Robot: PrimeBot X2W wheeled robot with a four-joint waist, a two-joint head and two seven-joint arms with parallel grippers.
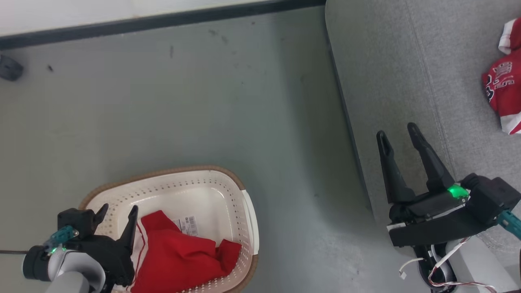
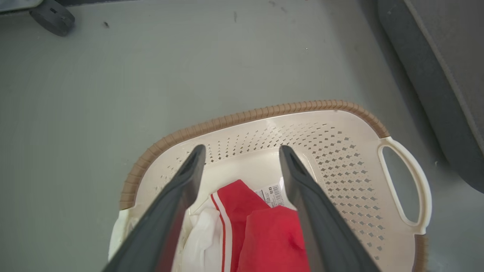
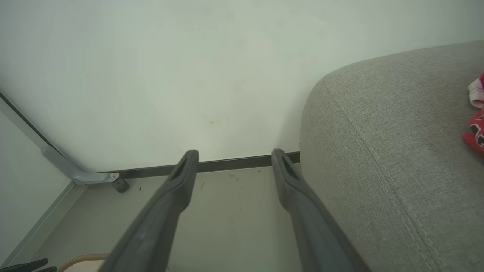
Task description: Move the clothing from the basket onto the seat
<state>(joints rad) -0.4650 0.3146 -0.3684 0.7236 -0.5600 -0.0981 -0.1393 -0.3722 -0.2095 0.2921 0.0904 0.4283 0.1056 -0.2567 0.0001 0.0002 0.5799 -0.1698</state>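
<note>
A crumpled red garment (image 1: 179,260) was seen lying in the basket (image 1: 228,191), bunched toward its near end. White fabric (image 2: 200,234) with a red stripe was tucked beside it, and a printed barcode label (image 2: 273,192) was seen at the far edge of the red cloth. The rest of the perforated cream bottom was left bare. The basket was set on the grey floor (image 1: 203,101), with its white handle (image 2: 401,185) turned toward the seat (image 1: 386,61).

The left gripper (image 1: 118,209) was held over the near left part of the basket. Its two dark fingers were spread wide and nothing was gripped between them. In the left wrist view the red cloth was framed between and below those fingers, but whether it was touched could not be told.

The grey seat was placed to the right of the basket, parted from it by a strip of floor. A second jersey (image 1: 504,87), red with white trim and lettering, was laid on the cushion at the right edge of the head view. The right gripper (image 1: 397,131) was held over the seat's near left border, well apart from that jersey, its fingers likewise spread wide and empty. A green light (image 1: 456,190) was lit at its base.

Beyond the floor, a pale wall (image 3: 189,75) was edged by a dark skirting strip (image 1: 163,18), and a black caster (image 1: 10,67) was seen near it.
</note>
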